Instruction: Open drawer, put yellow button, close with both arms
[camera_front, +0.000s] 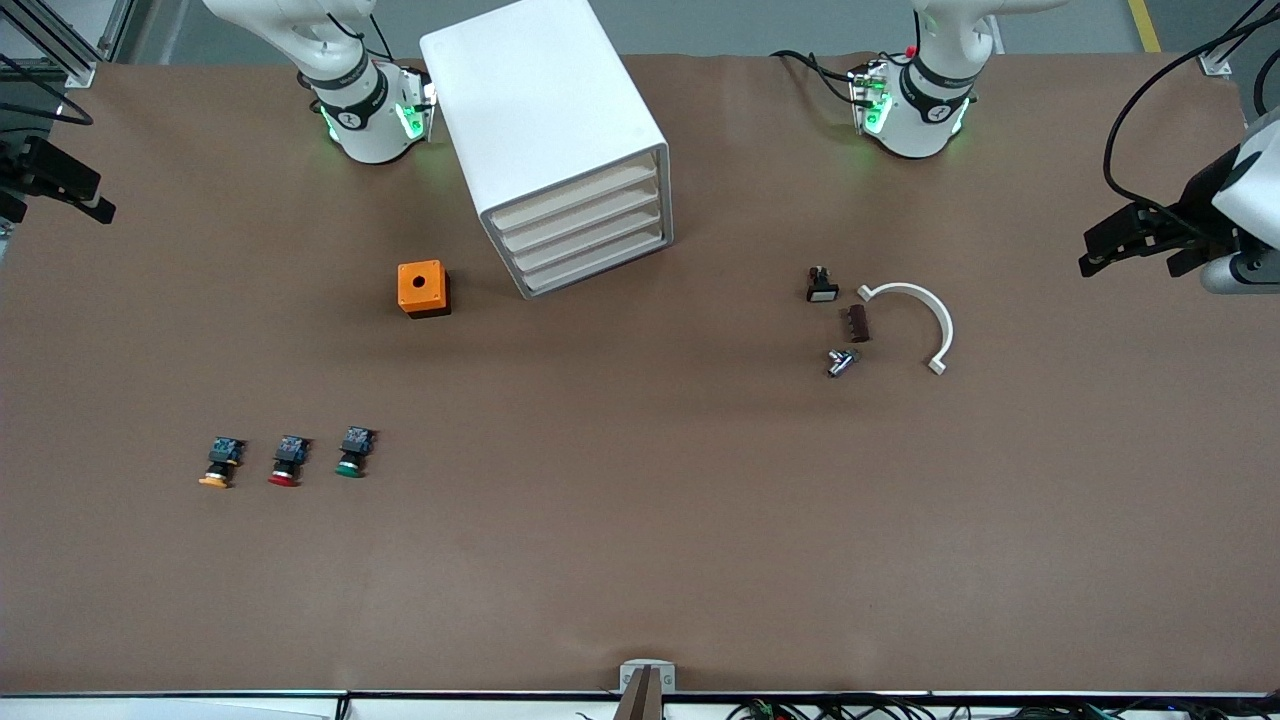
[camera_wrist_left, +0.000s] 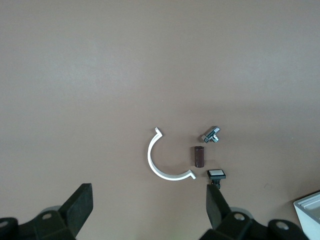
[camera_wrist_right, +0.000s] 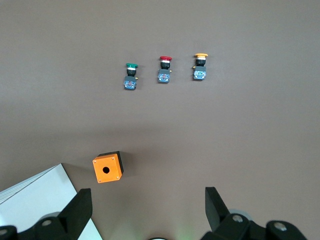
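Note:
The white cabinet (camera_front: 545, 120) stands between the two arm bases, and its corner shows in the right wrist view (camera_wrist_right: 35, 202). Its four cream-fronted drawers (camera_front: 585, 228) are all shut. The yellow button (camera_front: 218, 466) lies on the table toward the right arm's end, nearer the front camera than the cabinet. It also shows in the right wrist view (camera_wrist_right: 200, 65), beside the red one. My right gripper (camera_front: 60, 188) (camera_wrist_right: 147, 196) is open and empty, high over the right arm's end of the table. My left gripper (camera_front: 1130, 250) (camera_wrist_left: 147, 195) is open and empty, high over the left arm's end.
A red-capped button (camera_front: 287, 463) and a green-capped button (camera_front: 353, 453) lie in a row with the yellow one. An orange box (camera_front: 423, 288) with a hole sits beside the cabinet. A white C-shaped clip (camera_front: 918, 318), a brown block (camera_front: 855, 323) and two small parts lie toward the left arm's end.

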